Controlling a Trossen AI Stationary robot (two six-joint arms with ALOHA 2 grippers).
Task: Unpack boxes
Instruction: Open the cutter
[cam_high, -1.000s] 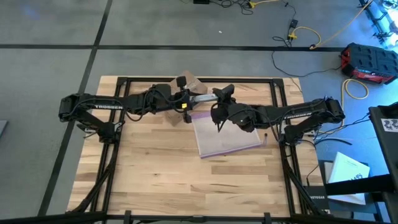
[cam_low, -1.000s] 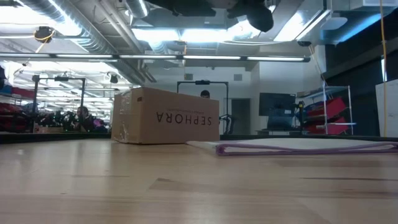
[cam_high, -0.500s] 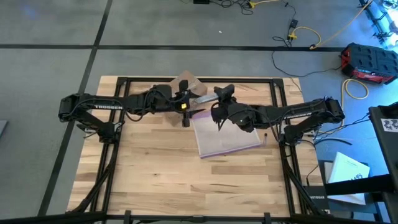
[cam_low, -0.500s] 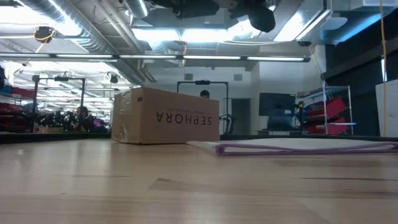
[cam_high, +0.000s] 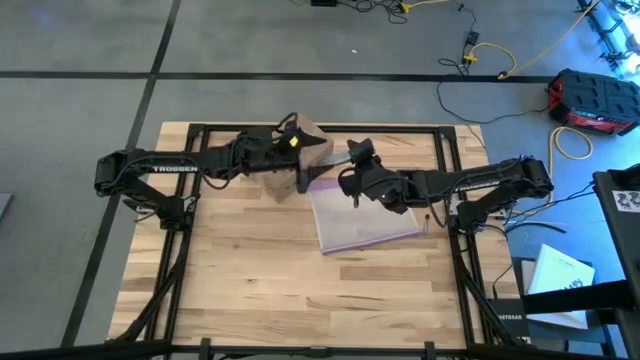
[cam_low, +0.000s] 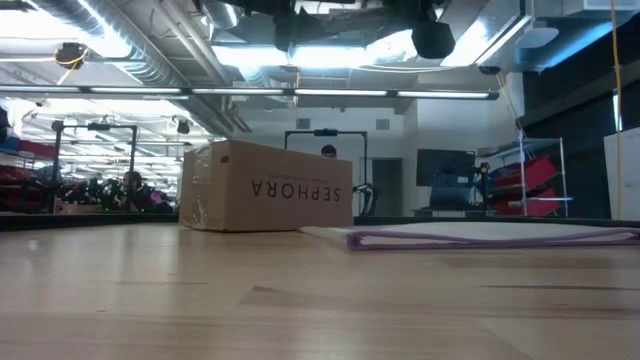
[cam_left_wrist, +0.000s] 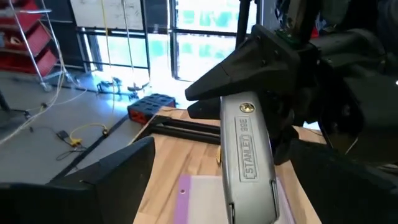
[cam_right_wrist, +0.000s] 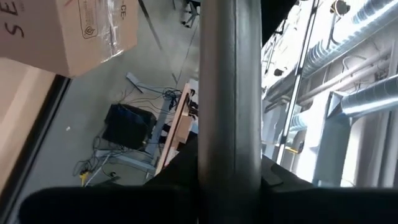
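while both arms met over the far middle of the wooden table (cam_high: 250, 270), most of the plank surface toward the near edge lay bare, with open room on the left and right flanks inside the black frame rails (cam_high: 190, 128). the box (cam_high: 303, 140) stood close to the far edge, near its middle, just beside the clear plastic bag (cam_high: 365, 222), which lay flat in the middle and reached toward the right arm's base.

the box (cam_low: 266, 187) was a small brown cardboard carton with crisp corners, shiny clear tape across one end and black "sephora" lettering that read upside down in the low view. it rested flat on the table, flaps not visibly raised.

the left gripper (cam_high: 298, 165) hung high above the box, its dark fingers (cam_left_wrist: 109, 180) spread wide and closed on nothing. in front of it, the right gripper (cam_high: 350, 158) was clamped narrowly on a grey metal utility knife (cam_left_wrist: 249, 155), a smooth rounded handle stamped "stanley", which pointed toward the left gripper. in the right wrist view the knife (cam_right_wrist: 229, 93) showed as a straight grey bar, with a corner of the box (cam_right_wrist: 62, 31) beyond it.

the bag (cam_low: 480, 236) looked thin and glossy, with a purple zip edge.
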